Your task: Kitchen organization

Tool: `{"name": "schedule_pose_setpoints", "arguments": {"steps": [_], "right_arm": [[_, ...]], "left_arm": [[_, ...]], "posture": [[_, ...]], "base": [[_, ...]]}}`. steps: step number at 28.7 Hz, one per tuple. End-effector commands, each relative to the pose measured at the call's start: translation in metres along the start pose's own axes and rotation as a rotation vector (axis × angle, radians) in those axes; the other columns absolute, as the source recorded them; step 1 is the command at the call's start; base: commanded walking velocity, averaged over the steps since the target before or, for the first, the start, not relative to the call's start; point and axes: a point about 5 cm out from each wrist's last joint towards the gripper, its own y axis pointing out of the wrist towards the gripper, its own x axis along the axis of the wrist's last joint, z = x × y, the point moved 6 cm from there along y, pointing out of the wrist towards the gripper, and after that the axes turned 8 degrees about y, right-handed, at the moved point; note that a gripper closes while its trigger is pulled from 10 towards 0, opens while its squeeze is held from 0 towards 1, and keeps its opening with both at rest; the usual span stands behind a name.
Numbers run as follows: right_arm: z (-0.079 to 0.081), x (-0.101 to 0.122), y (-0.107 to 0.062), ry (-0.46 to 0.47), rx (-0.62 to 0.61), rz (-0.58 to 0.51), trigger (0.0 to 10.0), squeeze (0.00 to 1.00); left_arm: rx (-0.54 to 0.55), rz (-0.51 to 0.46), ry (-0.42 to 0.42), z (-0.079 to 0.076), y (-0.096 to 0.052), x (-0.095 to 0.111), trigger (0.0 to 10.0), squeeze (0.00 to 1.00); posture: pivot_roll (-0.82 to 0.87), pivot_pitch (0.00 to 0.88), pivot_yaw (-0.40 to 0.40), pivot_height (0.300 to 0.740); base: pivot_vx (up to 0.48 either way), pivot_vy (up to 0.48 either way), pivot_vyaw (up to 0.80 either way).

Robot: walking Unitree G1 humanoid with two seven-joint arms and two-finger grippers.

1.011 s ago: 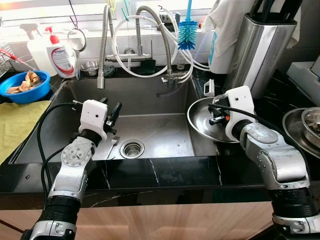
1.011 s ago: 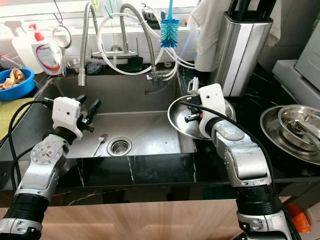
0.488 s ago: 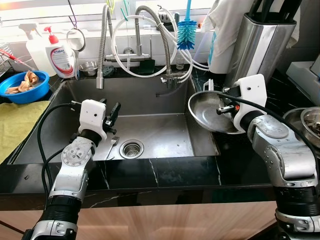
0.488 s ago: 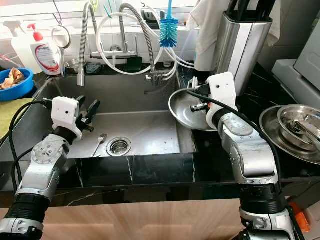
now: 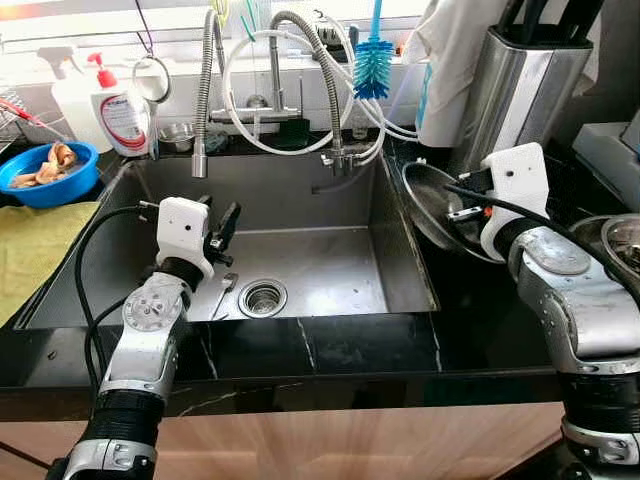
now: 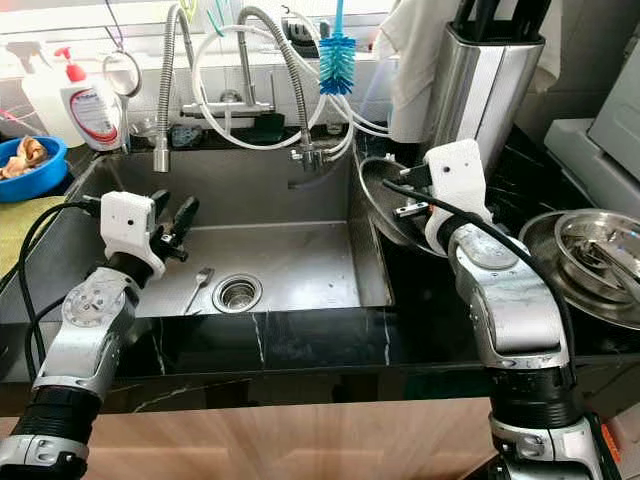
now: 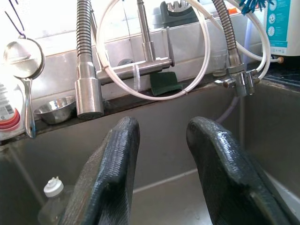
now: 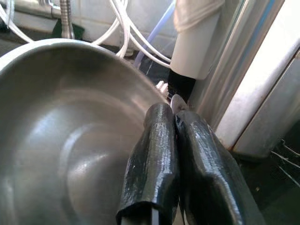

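Right hand (image 8: 171, 140) was pinching the steel bowl's (image 5: 440, 205) rim, now tipped steeply, hollow facing away from the sink (image 5: 290, 250), shifted off it over the worktop (image 5: 470, 300). Left hand (image 7: 159, 173) stayed open, empty.

Shiny steel bowl (image 8: 70, 136), brushed steel sink (image 5: 300, 250), glossy black marbled desk (image 5: 330, 350), shiny rubbery black claw fingers (image 7: 220, 159).

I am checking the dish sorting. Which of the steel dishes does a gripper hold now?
The steel plate beside the sink's right edge: the right gripper pinches its rim and holds it tilted. The other steel dishes lie stacked flat on the counter farther right, untouched.
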Motion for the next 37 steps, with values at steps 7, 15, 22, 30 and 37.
{"name": "schedule_pose_setpoints", "arguments": {"steps": [7,15,22,30,37], "right_arm": [[0.002,0.023,0.001,0.054,0.018,-0.098,0.0,0.0],[-0.001,0.023,0.0,0.03,0.021,-0.094,0.0,0.0],[-0.004,0.024,-0.001,0.025,0.016,-0.1,0.0,0.0],[0.001,0.062,-0.007,0.039,0.037,-0.257,0.0,0.0],[0.011,0.085,-0.013,0.039,0.074,-0.348,0.0,0.0]], "left_arm": [[0.022,0.014,-0.016,0.006,0.002,-0.002,10.0,0.0],[0.035,0.022,-0.034,0.007,0.002,-0.004,10.0,0.0],[0.038,0.022,-0.039,0.007,0.002,-0.004,10.0,0.0],[0.042,0.019,-0.051,0.008,0.003,-0.003,10.0,0.0],[0.041,0.017,-0.056,0.006,0.003,-0.003,10.0,0.0]], "posture": [[-0.08,0.0,0.044,0.74],[-0.08,0.0,0.041,0.74],[-0.08,0.0,0.041,0.74],[-0.08,0.0,0.042,0.74],[-0.08,0.0,0.042,0.74]], "base": [[0.0,0.0,0.0],[0.0,0.0,0.0],[0.0,0.0,0.0],[0.0,0.0,0.0],[0.0,0.0,0.0]]}}
